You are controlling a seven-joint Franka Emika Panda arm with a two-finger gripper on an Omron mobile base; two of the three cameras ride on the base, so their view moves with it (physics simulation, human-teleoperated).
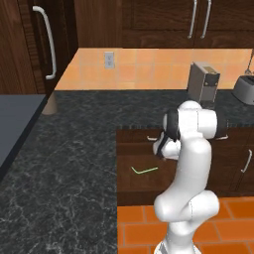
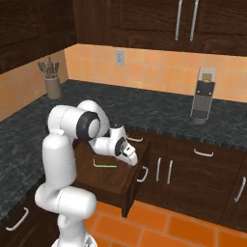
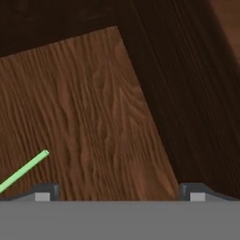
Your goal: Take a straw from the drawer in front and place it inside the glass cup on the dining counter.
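A: While the drawer (image 2: 113,181) stands pulled out, where does the straw (image 2: 104,165) lie?
B: Flat on its wooden floor, long axis pointing roughly toward the drawer front, one end bent up short.
A: And the pincer (image 3: 120,194)?
B: Spread wide, empty, hanging over the drawer just beside the straw.

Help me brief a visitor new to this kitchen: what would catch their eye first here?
Probably the white arm bent over the pulled-out drawer, its jaws spread wide above the wooden bottom. Next, the thin green straw lying flat and alone inside that drawer, bright against the dark wood and black worktop.
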